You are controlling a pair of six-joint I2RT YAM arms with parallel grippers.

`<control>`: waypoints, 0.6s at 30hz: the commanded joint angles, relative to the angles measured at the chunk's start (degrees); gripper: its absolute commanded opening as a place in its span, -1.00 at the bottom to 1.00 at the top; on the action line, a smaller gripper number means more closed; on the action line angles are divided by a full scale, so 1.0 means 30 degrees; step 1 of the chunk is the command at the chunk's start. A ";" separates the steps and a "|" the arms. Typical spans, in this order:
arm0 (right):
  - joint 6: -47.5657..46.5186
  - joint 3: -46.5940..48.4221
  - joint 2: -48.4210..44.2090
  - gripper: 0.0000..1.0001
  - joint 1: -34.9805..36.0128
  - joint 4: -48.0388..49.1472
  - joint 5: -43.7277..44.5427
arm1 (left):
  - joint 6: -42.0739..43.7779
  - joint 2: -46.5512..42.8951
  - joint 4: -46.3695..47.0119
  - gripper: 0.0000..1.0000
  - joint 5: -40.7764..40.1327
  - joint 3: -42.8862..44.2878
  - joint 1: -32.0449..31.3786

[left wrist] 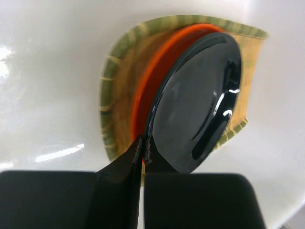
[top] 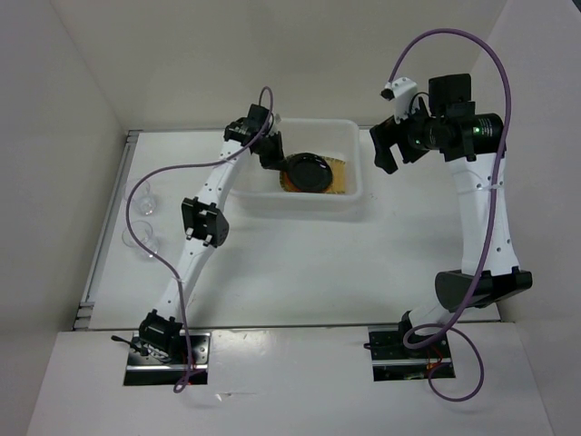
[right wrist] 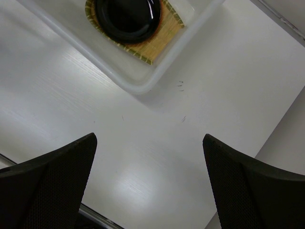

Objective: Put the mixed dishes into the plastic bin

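Note:
The white plastic bin [top: 356, 186] stands at the far middle of the table. In it lies the bamboo tray [left wrist: 116, 81] with the orange plate [left wrist: 151, 81] on it. My left gripper [left wrist: 143, 147] reaches into the bin [top: 270, 156] and is shut on the rim of the glossy black plate [left wrist: 200, 100], which sits tilted over the orange plate. Two clear cups [top: 145, 202] [top: 141, 238] stand on the table at the far left. My right gripper [right wrist: 150, 157] is open and empty, held high just right of the bin [top: 390, 145].
The right wrist view shows the bin's rounded corner [right wrist: 143, 86] with the tray [right wrist: 159, 40] and black plate [right wrist: 126, 16] inside. White walls enclose the table on the left, back and right. A metal rail [top: 100, 263] runs along the left edge.

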 commanded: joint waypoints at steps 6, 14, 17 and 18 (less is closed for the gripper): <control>-0.0115 -0.0122 -0.0579 0.92 -0.0117 0.0357 -0.0156 | -0.0282 0.0579 -0.0682 -1.00 -0.0613 0.0909 0.0123; -0.0292 -0.0473 -0.0579 0.92 -0.0117 0.0007 -0.0566 | -0.0106 -0.0150 -0.0041 -0.23 -0.0613 0.0909 0.0123; -0.0468 -0.0473 -0.0579 0.92 -0.0117 0.0005 -0.0742 | -0.0604 -0.1001 0.0514 0.25 -0.0439 0.0909 0.0298; -0.0468 -0.0473 -0.0579 0.92 -0.0117 0.0005 -0.0742 | -0.0837 -0.1554 0.0517 0.44 -0.0438 0.0909 0.0298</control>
